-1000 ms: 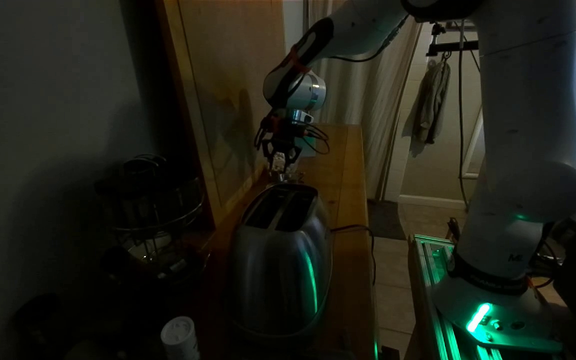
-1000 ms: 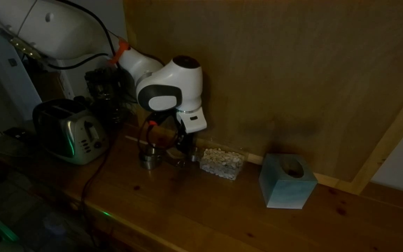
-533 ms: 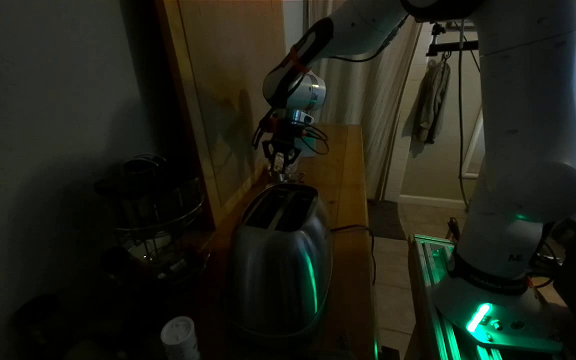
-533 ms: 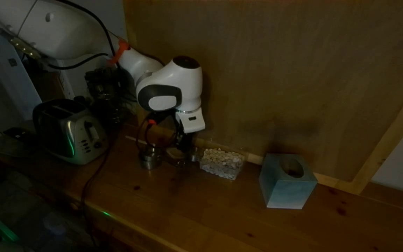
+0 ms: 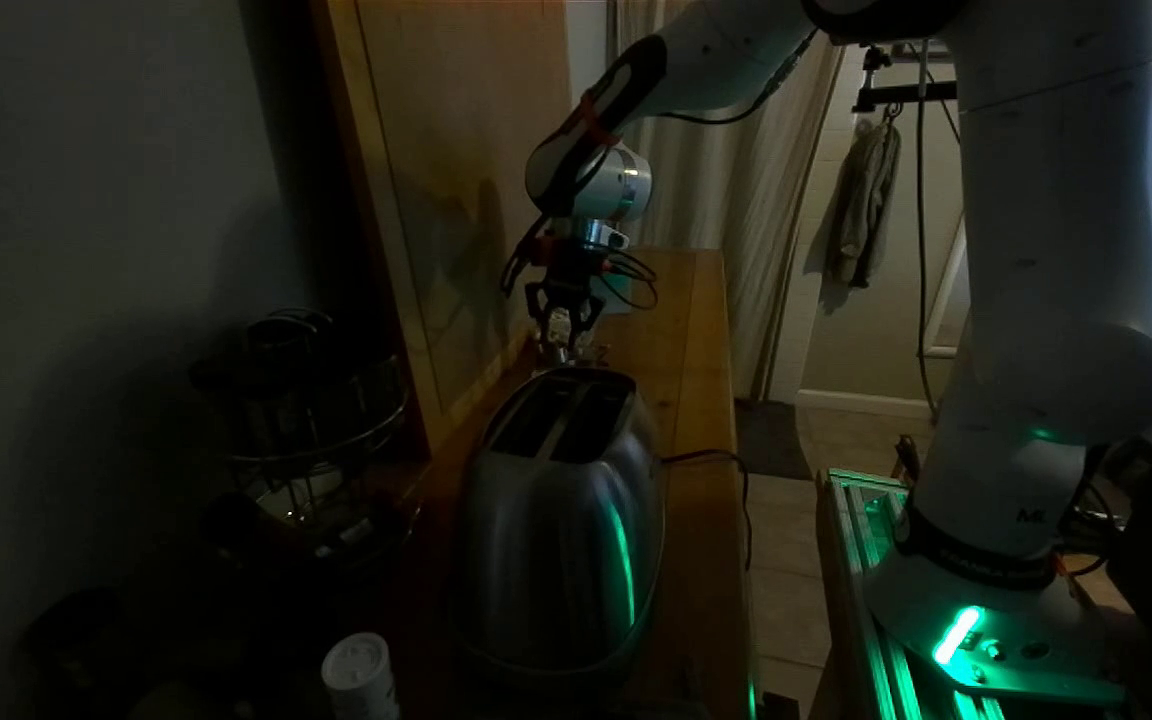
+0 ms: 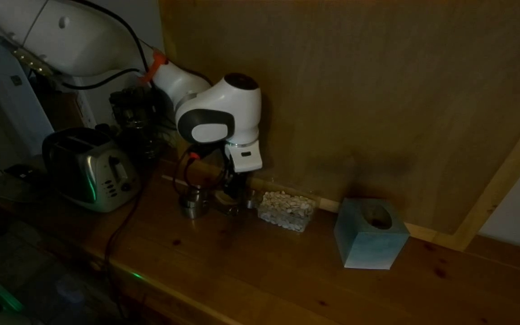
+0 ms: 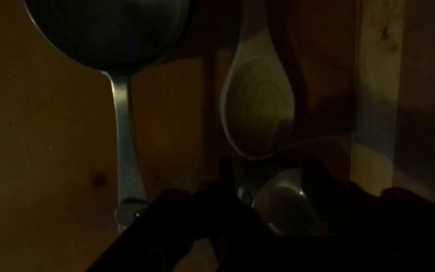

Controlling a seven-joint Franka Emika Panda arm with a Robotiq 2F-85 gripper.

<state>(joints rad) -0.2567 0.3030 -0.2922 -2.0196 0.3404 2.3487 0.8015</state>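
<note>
My gripper (image 7: 269, 161) points down over the wooden counter, its dark fingers apart with nothing visibly gripped. Between and below them in the wrist view appears a small shiny metal cup (image 7: 285, 204); contact cannot be told in the dark. Just ahead of the fingertips lies a wooden spoon (image 7: 259, 102), bowl end towards the gripper. To its left is a round metal cup (image 7: 123, 34) with a long flat handle (image 7: 125, 151). An exterior view has the gripper (image 6: 234, 187) low between the metal cup (image 6: 193, 207) and a clear box of pale flakes (image 6: 287, 211).
A steel toaster (image 5: 566, 520) stands on the counter, its cord (image 5: 736, 490) hanging over the edge. A blue tissue box (image 6: 370, 234) sits past the flakes. A wooden panel (image 6: 355, 113) rises directly behind the gripper. A wire rack (image 5: 316, 430) stands in the dark corner.
The gripper and its white mount have shifted slightly towards the toaster, leftwards in an exterior view. The objects on the counter have not moved.
</note>
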